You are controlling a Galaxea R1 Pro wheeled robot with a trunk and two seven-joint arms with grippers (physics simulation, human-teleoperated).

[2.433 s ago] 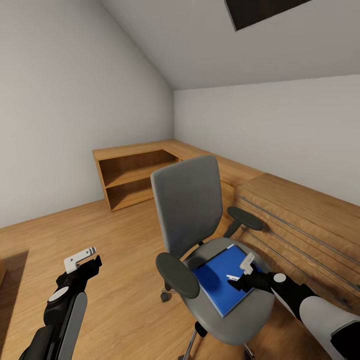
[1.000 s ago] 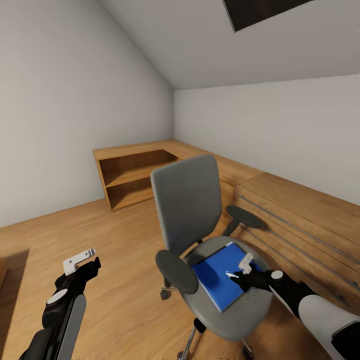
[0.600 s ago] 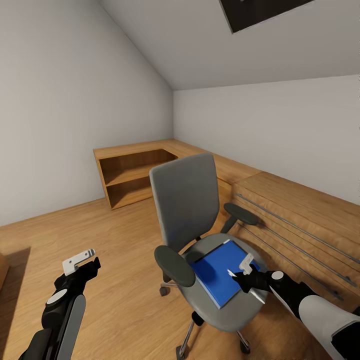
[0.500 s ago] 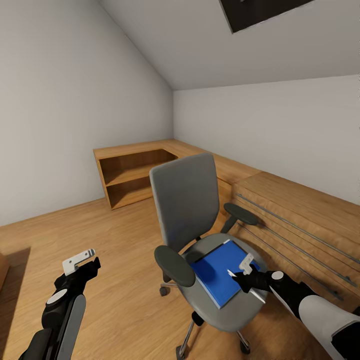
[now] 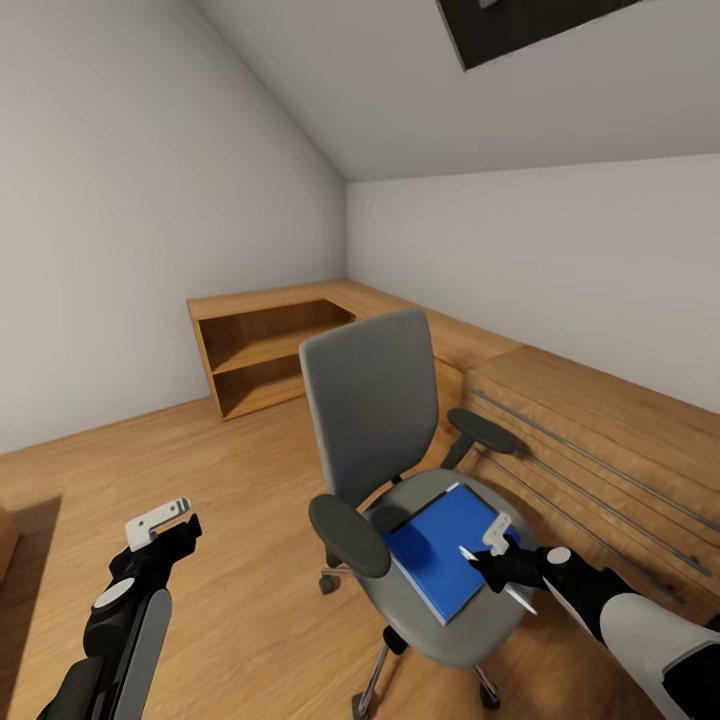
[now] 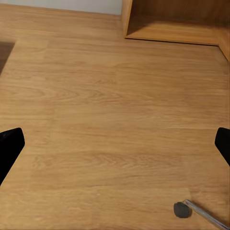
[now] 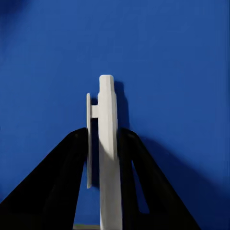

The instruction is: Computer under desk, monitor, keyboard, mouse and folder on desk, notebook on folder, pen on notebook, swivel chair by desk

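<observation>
The swivel chair (image 5: 400, 480) stands on the wooden floor (image 5: 250, 560) in front of a low wooden cabinet run (image 5: 600, 440) along the right wall. Its grey backrest is upright and its seat faces the robot. The two black armrests lie on either side of the seat.

The folder (image 5: 440, 550) lies flat on the chair seat. Its long axis runs diagonally, from the far left part of the seat toward the near right edge. In the right wrist view the folder (image 7: 158, 57) forms the blue background behind the gripper.

The right gripper (image 5: 493, 562) is positioned over the near right corner of the folder. Its two black fingers (image 7: 62, 182) are closed narrowly on the pen (image 7: 108, 153), one on each side of the barrel. The pen (image 5: 497, 578) is a thin pale stick. In the head view its long axis runs diagonally, with one end over the folder and the other end toward the robot, past the seat edge. In the right wrist view the pen lies along the finger direction, with its clip on one side and its far end extending beyond the fingertips. Whether the pen touches the folder cannot be determined.

The left gripper (image 5: 165, 520) hangs over bare floor, well apart from the chair. Its fingers (image 6: 9, 148) stand wide apart and hold nothing. A chair castor (image 6: 180, 209) appears on the floor below it. An open wooden shelf unit (image 5: 265, 360) stands in the far corner.
</observation>
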